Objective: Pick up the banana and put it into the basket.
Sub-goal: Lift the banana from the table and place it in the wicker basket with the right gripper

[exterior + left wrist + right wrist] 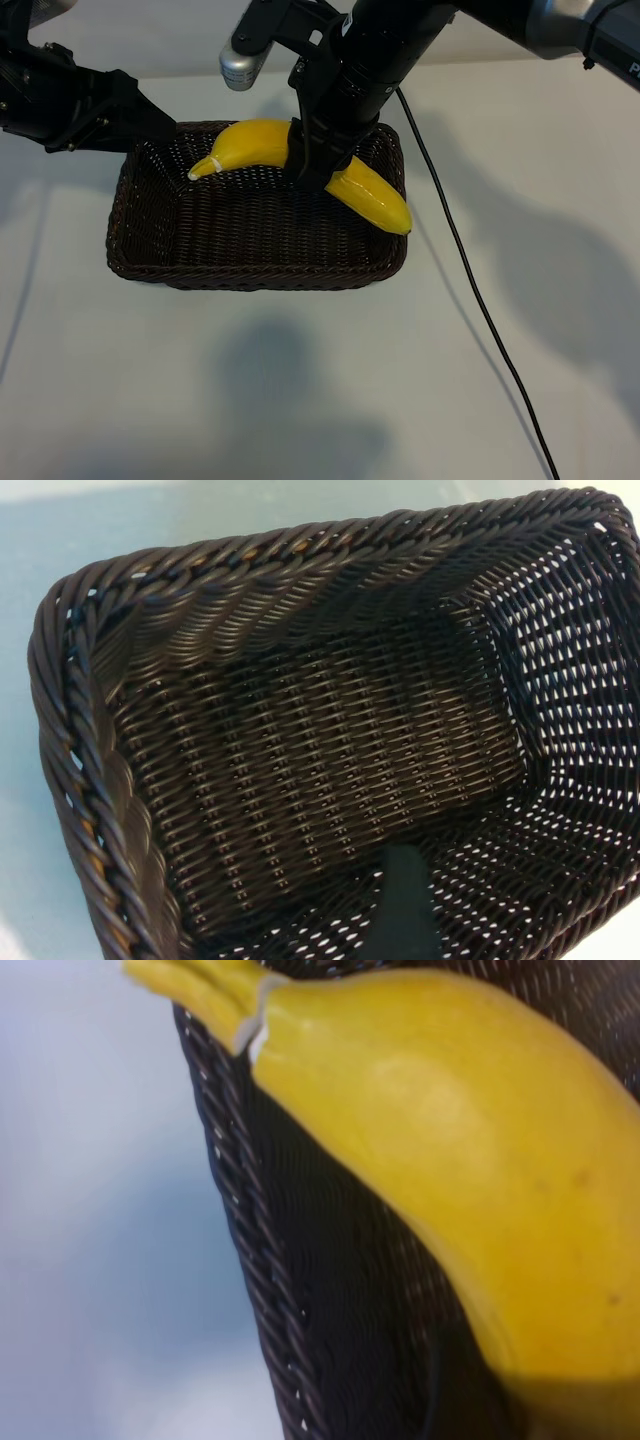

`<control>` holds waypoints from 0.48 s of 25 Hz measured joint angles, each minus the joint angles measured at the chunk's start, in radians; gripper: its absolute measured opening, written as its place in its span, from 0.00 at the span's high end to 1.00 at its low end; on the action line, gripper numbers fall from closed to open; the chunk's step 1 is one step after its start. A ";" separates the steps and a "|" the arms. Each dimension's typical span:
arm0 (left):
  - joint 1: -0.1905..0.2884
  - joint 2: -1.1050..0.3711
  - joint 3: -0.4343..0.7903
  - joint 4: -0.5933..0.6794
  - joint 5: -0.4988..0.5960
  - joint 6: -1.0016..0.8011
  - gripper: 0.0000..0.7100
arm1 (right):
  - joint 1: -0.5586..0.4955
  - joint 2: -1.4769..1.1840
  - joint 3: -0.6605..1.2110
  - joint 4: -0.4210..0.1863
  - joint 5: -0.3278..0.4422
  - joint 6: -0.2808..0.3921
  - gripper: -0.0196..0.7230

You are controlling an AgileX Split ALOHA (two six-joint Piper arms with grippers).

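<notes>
Glossy smooth banana (375,195), rough dark woven wicker basket (250,265) (matt white table (150,380))

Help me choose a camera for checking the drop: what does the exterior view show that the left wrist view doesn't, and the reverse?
Only the exterior view shows the banana, clamped in the right gripper over the basket's far right part, and the left gripper at the far left corner. Only the left wrist view shows the bare woven floor up close, with one dark fingertip. Both show the basket.
</notes>
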State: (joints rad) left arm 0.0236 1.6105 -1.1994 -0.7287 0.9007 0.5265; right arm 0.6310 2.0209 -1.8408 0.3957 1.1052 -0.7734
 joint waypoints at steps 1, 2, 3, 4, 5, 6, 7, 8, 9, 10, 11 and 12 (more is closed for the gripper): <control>0.000 0.000 0.000 0.000 0.000 0.000 0.15 | 0.000 0.000 0.000 0.003 -0.001 -0.002 0.41; 0.000 0.000 0.000 0.000 0.000 0.000 0.15 | 0.000 0.000 0.000 0.006 -0.003 -0.002 0.41; 0.000 0.000 0.000 0.000 0.000 0.000 0.15 | 0.000 0.000 0.000 0.012 -0.009 -0.004 0.41; 0.000 0.000 0.000 0.000 0.000 0.000 0.15 | 0.000 0.000 0.000 0.020 -0.017 -0.010 0.41; 0.000 0.000 0.000 0.000 0.000 0.000 0.15 | 0.000 0.000 0.000 0.028 -0.025 -0.019 0.41; 0.000 0.000 0.000 0.000 0.000 0.000 0.15 | 0.000 0.000 0.000 0.037 -0.033 -0.023 0.41; 0.000 0.000 0.000 0.000 0.000 0.000 0.15 | 0.000 0.000 0.000 0.051 -0.041 -0.029 0.41; 0.000 0.000 0.000 0.000 0.000 0.000 0.15 | 0.000 0.001 0.000 0.066 -0.046 -0.038 0.41; 0.000 0.000 0.000 0.000 0.000 0.000 0.15 | 0.000 0.003 0.000 0.077 -0.050 -0.045 0.41; 0.000 0.000 0.000 0.000 0.000 0.000 0.15 | 0.001 0.009 0.000 0.090 -0.052 -0.051 0.41; 0.000 0.000 0.000 0.000 0.000 0.000 0.15 | 0.002 0.016 0.000 0.098 -0.054 -0.055 0.41; 0.000 0.000 0.000 0.000 0.000 0.000 0.15 | 0.003 0.027 0.000 0.100 -0.055 -0.059 0.41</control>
State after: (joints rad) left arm 0.0236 1.6105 -1.1994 -0.7287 0.9007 0.5265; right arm 0.6342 2.0475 -1.8408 0.4958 1.0497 -0.8326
